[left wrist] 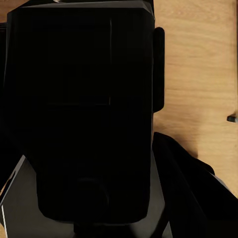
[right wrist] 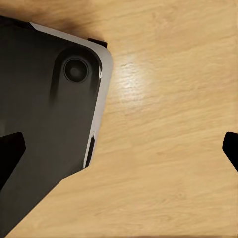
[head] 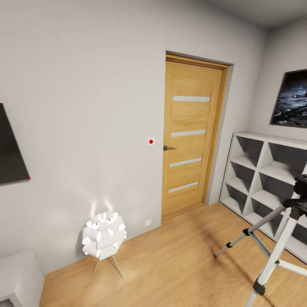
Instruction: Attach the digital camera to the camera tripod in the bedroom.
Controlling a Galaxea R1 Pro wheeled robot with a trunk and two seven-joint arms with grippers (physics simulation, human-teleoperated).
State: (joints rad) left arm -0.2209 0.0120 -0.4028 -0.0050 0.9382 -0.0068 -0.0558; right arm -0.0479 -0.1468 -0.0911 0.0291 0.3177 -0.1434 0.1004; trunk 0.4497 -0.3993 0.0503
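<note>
The camera tripod (head: pixel 275 251) stands on the wooden floor at the right edge of the head view, silver legs spread, its black head (head: pixel 301 192) partly cut off by the frame. In the left wrist view a black boxy body, the digital camera (left wrist: pixel 79 109), sits very close and blocks most of the picture. A dark finger (left wrist: pixel 158 69) lies against its side, so my left gripper looks shut on it. My right gripper (right wrist: pixel 119 148) is open over bare floor, its two dark fingertips (right wrist: pixel 10 153) far apart.
A closed wooden door (head: pixel 192 136) is straight ahead. A white cube shelf (head: pixel 264 170) lines the right wall behind the tripod. A small white floor lamp (head: pixel 104 236) stands by the left wall, with a white cabinet (head: pixel 19 277) near it. My dark base (right wrist: pixel 44 124) is beside the right gripper.
</note>
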